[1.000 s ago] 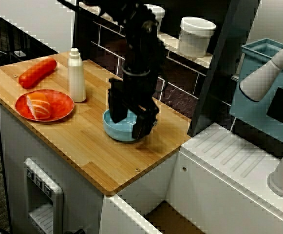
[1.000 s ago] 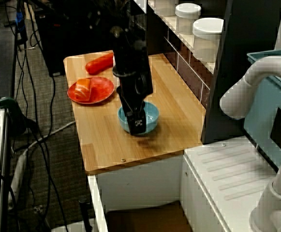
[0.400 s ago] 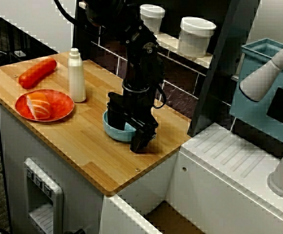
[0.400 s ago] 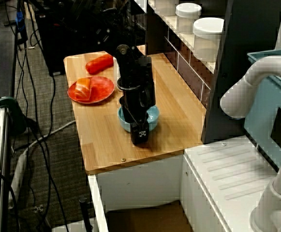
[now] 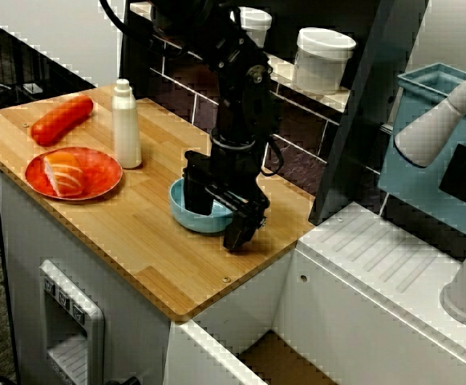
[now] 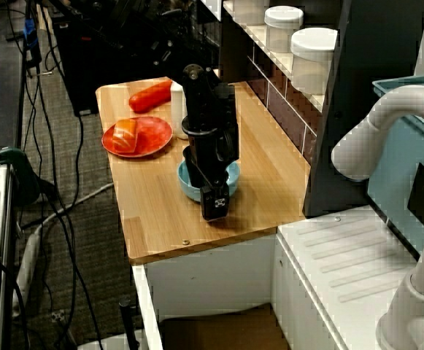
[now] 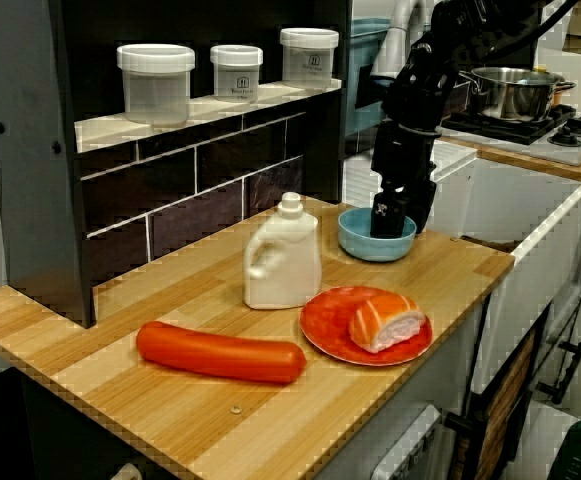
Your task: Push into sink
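A small blue bowl (image 5: pixel 186 213) sits on the wooden counter (image 5: pixel 136 241) near its right end. It also shows in the side view (image 6: pixel 187 184) and the front view (image 7: pixel 360 240). My black gripper (image 5: pixel 220 212) is down at the bowl with its fingers apart, one inside the bowl and one outside its rim on the sink side. It also shows in the other two views (image 6: pixel 206 191) (image 7: pixel 394 216). The sink (image 5: pixel 274 354), with white walls and a brown floor, lies below the counter's right edge (image 6: pixel 213 328).
A red plate with a salmon piece (image 5: pixel 72 172), a red sausage (image 5: pixel 62 119) and a white bottle (image 5: pixel 125 124) stand left of the bowl. White jars (image 5: pixel 322 58) sit on the back shelf. A white drainboard (image 5: pixel 385 265), faucet (image 5: pixel 437 124) and teal crate (image 5: pixel 425 160) are right.
My gripper has come lower and shifted toward the counter's sink-side edge, its outer finger now beside the bowl's rim. The bowl has hardly moved.
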Robot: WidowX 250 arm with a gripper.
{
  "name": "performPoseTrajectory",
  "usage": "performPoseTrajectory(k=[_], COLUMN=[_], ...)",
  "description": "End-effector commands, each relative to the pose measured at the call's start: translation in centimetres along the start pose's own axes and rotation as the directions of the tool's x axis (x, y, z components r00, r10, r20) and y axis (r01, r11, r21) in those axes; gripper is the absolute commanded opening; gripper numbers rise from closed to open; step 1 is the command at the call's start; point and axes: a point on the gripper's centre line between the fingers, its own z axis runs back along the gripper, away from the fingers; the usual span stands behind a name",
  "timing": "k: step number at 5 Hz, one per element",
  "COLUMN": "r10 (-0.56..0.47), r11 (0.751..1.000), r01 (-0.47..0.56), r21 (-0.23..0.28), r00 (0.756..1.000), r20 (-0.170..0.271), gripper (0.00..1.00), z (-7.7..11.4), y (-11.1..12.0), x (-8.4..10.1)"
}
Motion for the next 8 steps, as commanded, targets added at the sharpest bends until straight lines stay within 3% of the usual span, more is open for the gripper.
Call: performPoseTrajectory(k=[1, 3, 5, 8], r10=[0.001, -0.004, -0.016, -0.004], r11=[0.999, 1.000, 1.000, 1.000], r01=[0.001, 0.005, 0.017, 0.004], r21=[-0.035, -0.027, -0.024, -0.028], r00=[0.999, 0.998, 0.999, 1.000], r20=[0.047, 0.057, 0.037, 0.001], gripper=[1.00, 1.00, 1.00, 1.00], z=[2.1, 1.4, 1.4, 1.1], y=[-2.1, -4.8, -8.7, -12.5], x=[-0.3, -2.8, -5.8, -6.4])
